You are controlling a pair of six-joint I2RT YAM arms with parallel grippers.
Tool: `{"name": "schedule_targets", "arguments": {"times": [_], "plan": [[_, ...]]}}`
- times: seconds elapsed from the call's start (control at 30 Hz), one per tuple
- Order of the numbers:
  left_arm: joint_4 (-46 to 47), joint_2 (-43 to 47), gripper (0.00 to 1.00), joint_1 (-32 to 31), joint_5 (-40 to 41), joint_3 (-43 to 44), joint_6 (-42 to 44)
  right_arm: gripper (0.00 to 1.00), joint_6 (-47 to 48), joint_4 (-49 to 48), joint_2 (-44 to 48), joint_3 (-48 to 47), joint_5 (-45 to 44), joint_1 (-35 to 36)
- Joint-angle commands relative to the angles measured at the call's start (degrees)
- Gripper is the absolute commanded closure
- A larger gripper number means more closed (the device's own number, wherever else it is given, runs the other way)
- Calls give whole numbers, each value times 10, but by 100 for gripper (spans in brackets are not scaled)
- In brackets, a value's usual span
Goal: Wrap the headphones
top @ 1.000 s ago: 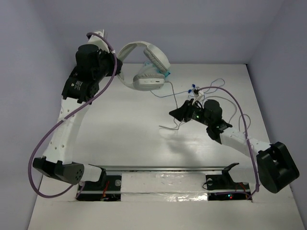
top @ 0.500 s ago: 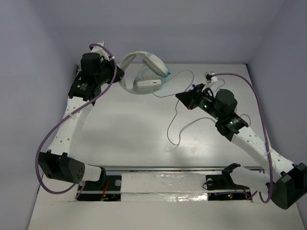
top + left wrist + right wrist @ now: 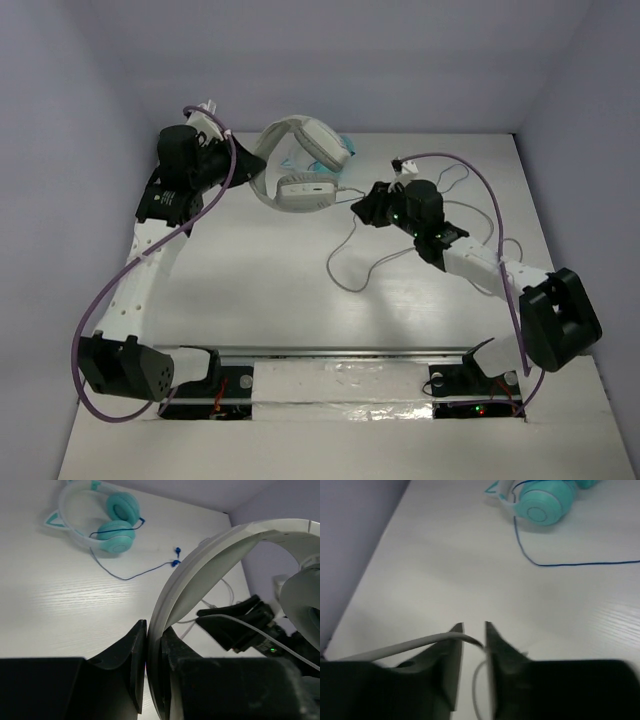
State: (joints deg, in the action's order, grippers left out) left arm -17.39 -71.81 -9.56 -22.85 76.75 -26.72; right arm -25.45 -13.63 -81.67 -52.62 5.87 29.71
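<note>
**Step in hand (judged):** winding the cable around the headphones. I can make out no wound turn on the band, so this looks early in the task.

**State**
- The headphones (image 3: 318, 135) are held clear of the worktop (image 3: 240, 290). The left end effector (image 3: 156, 652) is clamped on the headband (image 3: 200, 575), one finger on each face of the band.
- The right end effector (image 3: 473, 630) sits just right of the headphones' lower ear cup (image 3: 305, 187). Its fingers (image 3: 449, 655) are nearly together with a narrow gap, and the cable (image 3: 420, 644) runs into that gap. Whether it is pinched or only threaded, I cannot tell.
- Below the headphones, the cable droops in a slack loop onto the worktop.
- Teal cat-ear headphones (image 3: 114, 524) and blue-wired earbuds (image 3: 175, 562) lie behind the headphones. They are not part of this task.

**Doing it well (judgement)**
- Left arm: hold the headphones steady, since they serve as the spool.
- Right arm: carry the cable round the headphones in close turns under light tension. It should lie flat without twisting the band in the clamp or straining the joint at the ear cup.
- Let the slack feed out gradually, and keep the loop away from the blue wire behind the headphones.
- Route each turn clear of the left fingers, or the wrap traps that end effector.
</note>
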Motion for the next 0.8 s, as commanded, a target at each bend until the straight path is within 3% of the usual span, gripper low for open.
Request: {"name": "schedule_targets", "arguments": {"times": [0.0,0.03,0.17,0.77], "plan": [[82,16,100,2,-90,48,-57,60,-12,-161,-7,46,88,3],[84,13,100,2,-91,55,-60,45,-24,-206,-15,52,98,3],[88,11,100,2,-91,70,-76,32,-46,-290,-69,74,122,3],[132,1,100,7,-99,126,-141,26,-139,-543,-202,120,179,15]]}}
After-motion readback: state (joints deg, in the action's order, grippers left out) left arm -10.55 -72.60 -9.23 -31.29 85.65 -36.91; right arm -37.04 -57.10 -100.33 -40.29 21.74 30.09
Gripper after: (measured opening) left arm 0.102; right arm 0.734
